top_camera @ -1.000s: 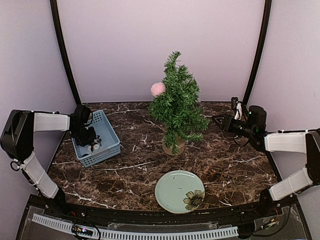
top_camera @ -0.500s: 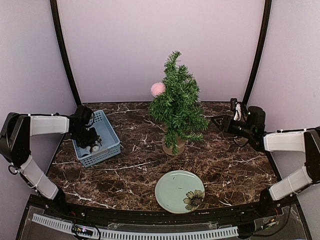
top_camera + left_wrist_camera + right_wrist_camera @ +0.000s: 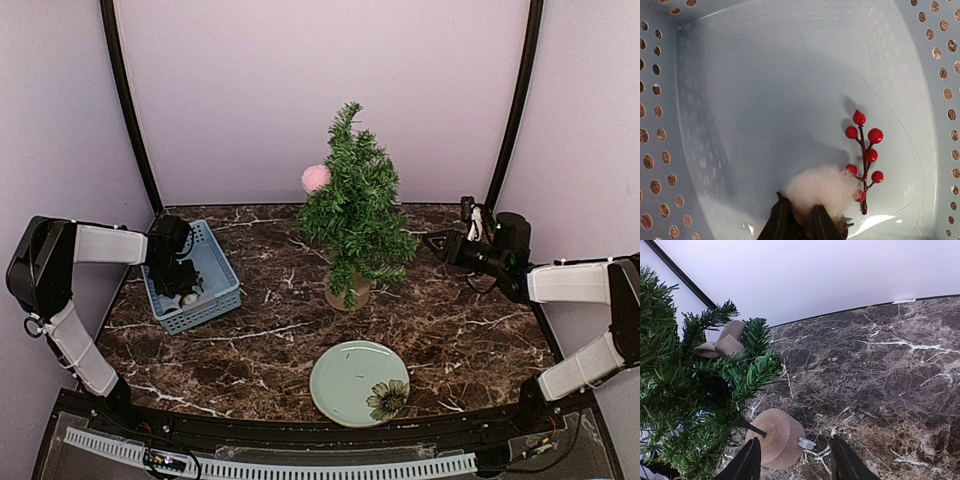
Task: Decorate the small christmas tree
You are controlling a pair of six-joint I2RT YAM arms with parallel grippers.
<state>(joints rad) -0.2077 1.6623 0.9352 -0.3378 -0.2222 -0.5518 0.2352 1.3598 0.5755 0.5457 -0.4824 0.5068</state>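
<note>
- Top view: the tree (image 3: pixel 352 205) is standing at the centre of the tabletop (image 3: pixel 470 340), with a pink ball (image 3: pixel 316 178) hanging at its upper left. The left gripper (image 3: pixel 181 287) is reaching down into the basket (image 3: pixel 222 276) at the left. The right gripper (image 3: pixel 440 243) is hovering just right of the tree. A plate (image 3: pixel 350 385) is lying at lower centre.
- Left wrist view: the left gripper (image 3: pixel 799 223), at the bottom edge, is looking nearly closed and seems to be pinching the near edge of a white pompom (image 3: pixel 821 186). A berry sprig (image 3: pixel 864 155) is lying just right of it on the basket floor (image 3: pixel 765 100). The step in hand, as I judge it, is picking an ornament.
- Right wrist view: the right gripper (image 3: pixel 796 465) is standing about half open and holding nothing. The stump (image 3: pixel 776 437) is sitting just ahead of it, the tree (image 3: pixel 685 405) is filling the left side, and a grey bow (image 3: pixel 722 344) is sitting on a branch.
- Next move: lifting the pompom clear of the sprig, carrying it across and seating it in bare needles without tipping the tree.
</note>
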